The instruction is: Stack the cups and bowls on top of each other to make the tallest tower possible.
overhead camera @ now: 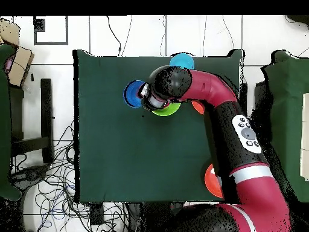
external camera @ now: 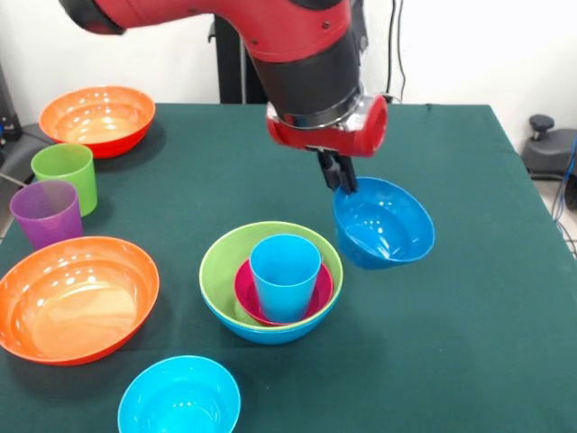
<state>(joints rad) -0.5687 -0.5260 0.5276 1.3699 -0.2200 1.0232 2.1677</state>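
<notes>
The red and black arm (external camera: 270, 36) reaches out over the table's middle, wrist pointing down at a slant — gripper (external camera: 343, 180) hanging below it, black fingers (external camera: 338, 171) pinched tight on the rim of a tilted dark blue bowl (external camera: 383, 224), lifted clear.

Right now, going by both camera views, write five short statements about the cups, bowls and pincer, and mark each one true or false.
1. The pincer grips the dark blue bowl by its rim. True.
2. The dark blue bowl sits flat on the table. False: it hangs tilted beside the tower.
3. The light blue cup stands in the magenta bowl. True.
4. The purple cup is nested in the lime green cup. False: they stand side by side.
5. Both orange bowls are stacked together. False: one is far, the other near.
</notes>
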